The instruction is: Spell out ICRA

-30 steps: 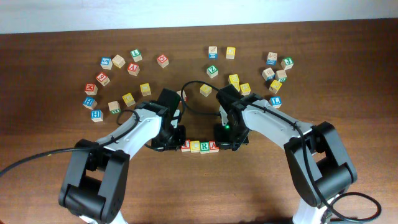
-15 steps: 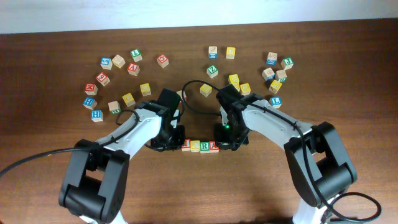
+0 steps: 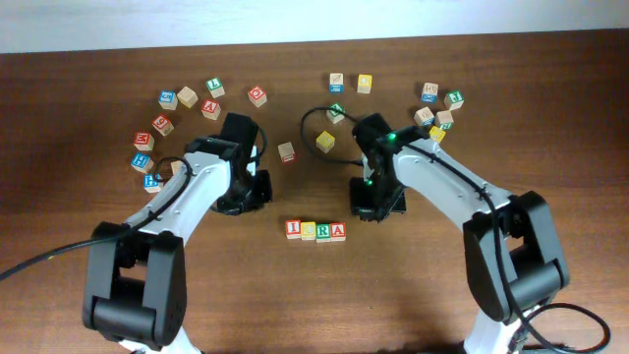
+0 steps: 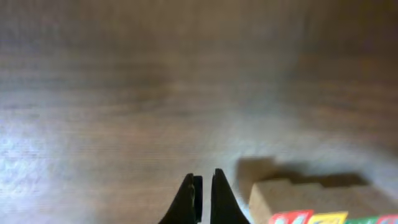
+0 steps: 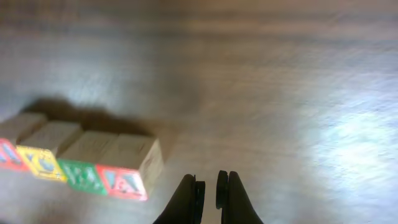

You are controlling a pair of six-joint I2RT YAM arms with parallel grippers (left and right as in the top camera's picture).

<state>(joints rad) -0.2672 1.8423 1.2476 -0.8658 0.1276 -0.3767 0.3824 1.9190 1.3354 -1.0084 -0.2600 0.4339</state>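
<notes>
Four letter blocks stand in a row (image 3: 315, 231) at the table's front middle: red I (image 3: 293, 229), yellow C (image 3: 309, 231), green R (image 3: 323, 232), red A (image 3: 338, 232). My left gripper (image 3: 246, 195) hovers up and to the left of the row, apart from it. In the left wrist view the left gripper (image 4: 202, 182) is shut and empty, and the row's end (image 4: 323, 202) shows at lower right. My right gripper (image 3: 378, 202) sits up and to the right of the row. In the right wrist view the right gripper (image 5: 210, 182) is shut on nothing, with the row (image 5: 81, 165) to its left.
Loose letter blocks lie in an arc across the back: a left cluster (image 3: 177, 118), a right cluster (image 3: 437, 113), a yellow block (image 3: 325, 141) and a tan block (image 3: 286, 151) between the arms. A black cable (image 3: 313, 116) loops over the right arm.
Both grippers have drawn back from the ends of the row, toward the rear of the table and outward. The four blocks stay in place.
</notes>
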